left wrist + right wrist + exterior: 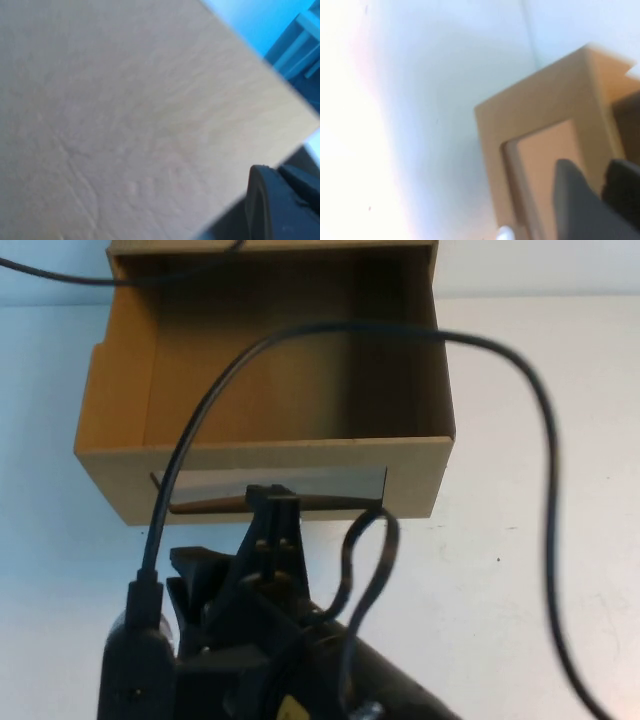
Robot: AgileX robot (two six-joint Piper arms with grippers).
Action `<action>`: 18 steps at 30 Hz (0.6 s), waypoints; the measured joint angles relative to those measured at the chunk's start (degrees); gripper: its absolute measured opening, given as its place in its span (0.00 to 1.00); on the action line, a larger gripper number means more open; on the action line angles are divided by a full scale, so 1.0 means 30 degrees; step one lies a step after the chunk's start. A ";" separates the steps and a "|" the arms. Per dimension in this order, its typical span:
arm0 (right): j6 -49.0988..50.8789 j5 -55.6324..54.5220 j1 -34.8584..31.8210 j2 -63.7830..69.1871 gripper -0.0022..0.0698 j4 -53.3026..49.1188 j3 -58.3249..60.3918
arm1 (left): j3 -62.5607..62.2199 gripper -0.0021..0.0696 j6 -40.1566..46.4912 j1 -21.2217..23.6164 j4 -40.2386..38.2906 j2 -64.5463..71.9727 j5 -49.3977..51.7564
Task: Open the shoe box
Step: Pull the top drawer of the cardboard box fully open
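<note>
Apparently done: brown cardboard shoe box point(118, 472) is seen open; right gripper point(272, 498) is placed lower centre at its front wall, left gripper point(272, 200) close against cardboard; neither grip can be told.

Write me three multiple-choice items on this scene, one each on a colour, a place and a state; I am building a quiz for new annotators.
1. What colour is the shoe box?
A. white
B. red
C. brown

2. Where is the right gripper?
A. inside the box
B. at the box's near front wall
C. at the table's far right

3. How is the box's top?
A. open, inside showing
B. shut by a lid
C. crushed flat

Key: 1 C, it is plain brown cardboard; 2 B, the high view shows it against the front wall; 3 A, the inner walls and floor show. The left gripper appears only in its wrist view, close to a cardboard surface.
</note>
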 joint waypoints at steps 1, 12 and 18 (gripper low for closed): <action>-0.0030 0.0000 0.0187 -0.0364 0.17 0.0000 0.0000 | 0.0000 0.02 -0.0034 0.0113 0.0050 -0.0452 0.0167; -0.0920 0.3888 0.1768 -0.5497 0.02 0.1644 0.0000 | 0.0016 0.02 -0.0956 0.1256 0.2461 -0.6889 0.1833; -0.4060 0.6561 0.1970 -0.9797 0.01 0.4988 0.0000 | 0.2097 0.02 -0.1416 0.1256 0.4158 -1.1596 0.1913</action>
